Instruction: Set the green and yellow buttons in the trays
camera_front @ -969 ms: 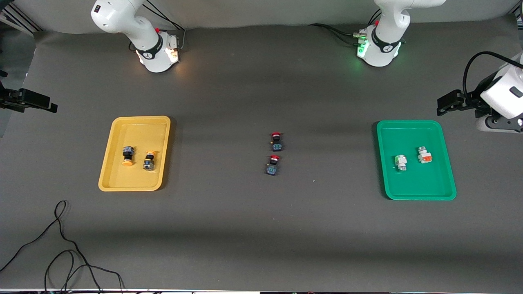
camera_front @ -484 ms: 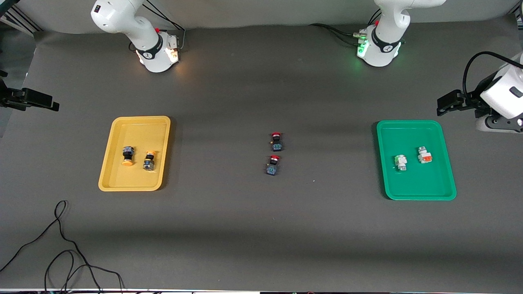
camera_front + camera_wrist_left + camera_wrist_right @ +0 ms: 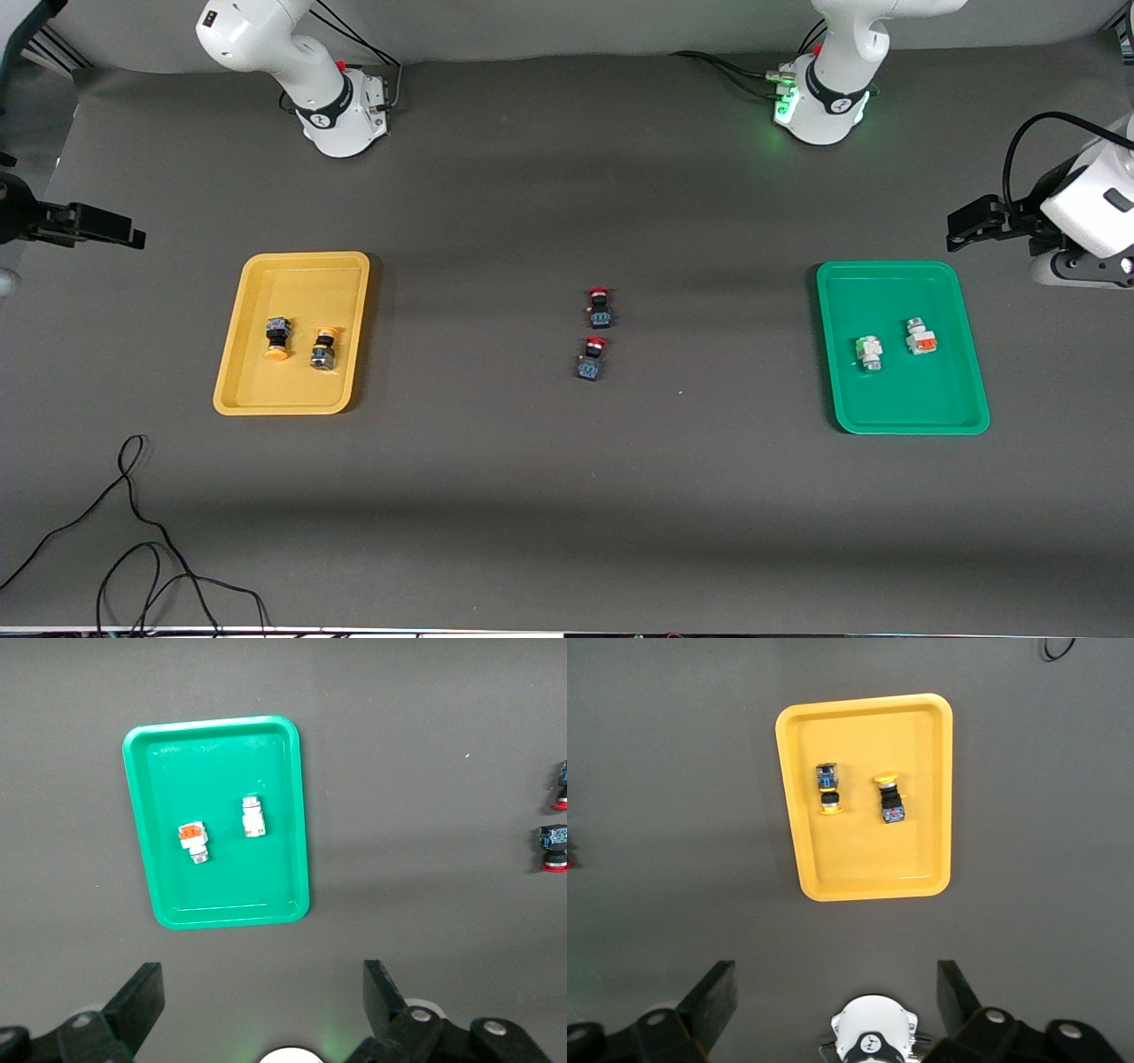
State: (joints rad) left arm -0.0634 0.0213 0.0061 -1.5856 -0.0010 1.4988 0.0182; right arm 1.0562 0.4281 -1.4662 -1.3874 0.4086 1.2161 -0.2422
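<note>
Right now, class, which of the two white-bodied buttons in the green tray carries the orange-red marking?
The white-bodied button with the orange-red marking lies toward the left arm's end of the green plastic tray; the green-marked white button beside it sits slightly nearer the camera.

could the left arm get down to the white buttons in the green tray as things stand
Probably yes. The left tool hangs open and empty, high above the table near the green tray. Both white buttons lie uncovered in it, apart from each other, with nothing over them.

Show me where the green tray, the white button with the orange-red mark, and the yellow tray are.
green tray [image 3: 895, 408]: front view, bare floor near its front rim.
white button with the orange-red mark [image 3: 921, 339]: front view, middle of its body.
yellow tray [image 3: 868, 726]: right wrist view, bare floor of the tray.
</note>
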